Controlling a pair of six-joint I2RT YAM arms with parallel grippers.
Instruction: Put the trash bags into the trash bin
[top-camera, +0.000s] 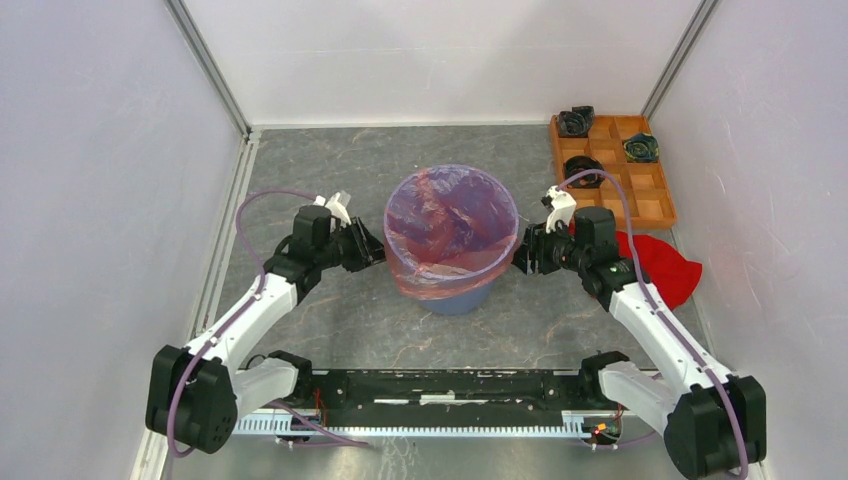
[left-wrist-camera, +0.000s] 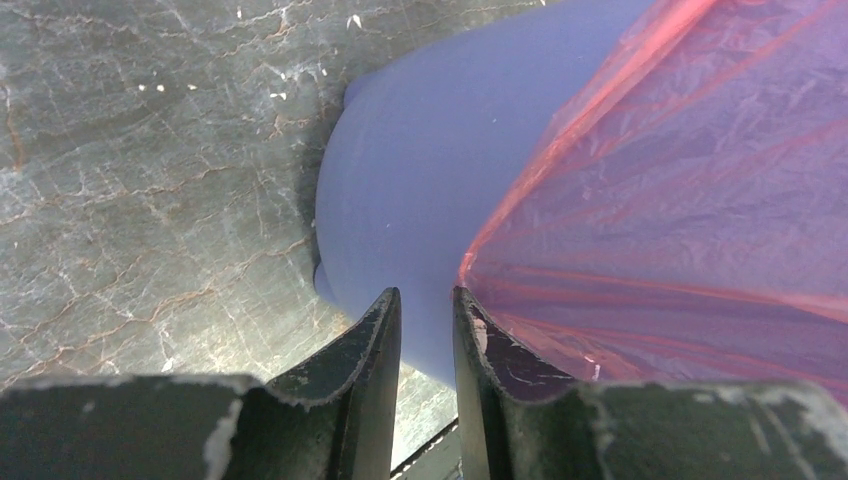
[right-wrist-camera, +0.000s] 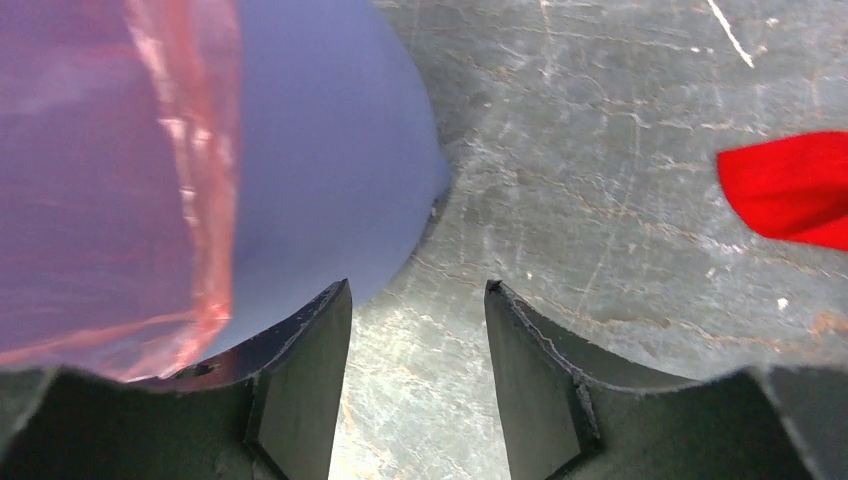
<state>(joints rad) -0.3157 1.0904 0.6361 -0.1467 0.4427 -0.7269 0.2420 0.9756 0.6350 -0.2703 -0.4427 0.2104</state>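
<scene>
The blue bucket (top-camera: 460, 298) stands at the table's middle. The translucent red-pink bag (top-camera: 450, 220) lines it, with its edge folded down over the rim and the upper outside wall. My left gripper (top-camera: 378, 250) is just left of the bucket's rim, with its jaws a narrow gap apart and nothing between them. The left wrist view shows the gripper (left-wrist-camera: 425, 292) close to the bucket wall (left-wrist-camera: 420, 170) and the bag's hanging edge (left-wrist-camera: 650, 180). My right gripper (top-camera: 520, 255) is just right of the rim, open and empty. The right wrist view shows the gripper (right-wrist-camera: 418, 285) beside the bucket (right-wrist-camera: 320, 150) and the bag (right-wrist-camera: 90, 180).
A solid red cloth (top-camera: 660, 265) lies on the table under and right of my right arm, and it shows in the right wrist view (right-wrist-camera: 790, 185). An orange compartmented tray (top-camera: 655, 195) holding dark items stands at the back right. White walls enclose the table.
</scene>
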